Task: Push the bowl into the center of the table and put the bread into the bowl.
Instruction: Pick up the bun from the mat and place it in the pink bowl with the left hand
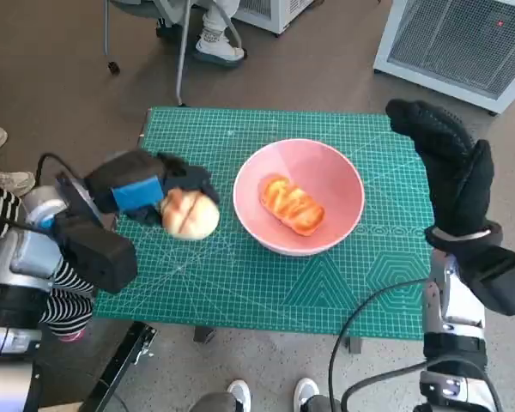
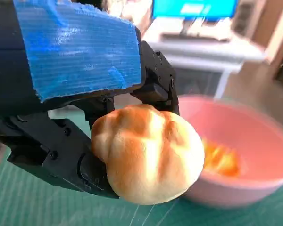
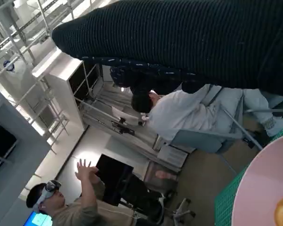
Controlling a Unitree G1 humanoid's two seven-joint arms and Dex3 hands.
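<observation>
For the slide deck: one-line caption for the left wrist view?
Left hand holds a round bread roll beside the pink bowl, which already contains another bread.

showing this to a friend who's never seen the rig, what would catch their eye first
Probably the pink bowl near the middle of the green mat, with a glazed orange bread already lying in it. Just beside it, the left robot hand holds a round pale bun above the mat, short of the bowl's rim. The gloved right robot hand is raised over the table's far right corner, holding nothing.
</observation>
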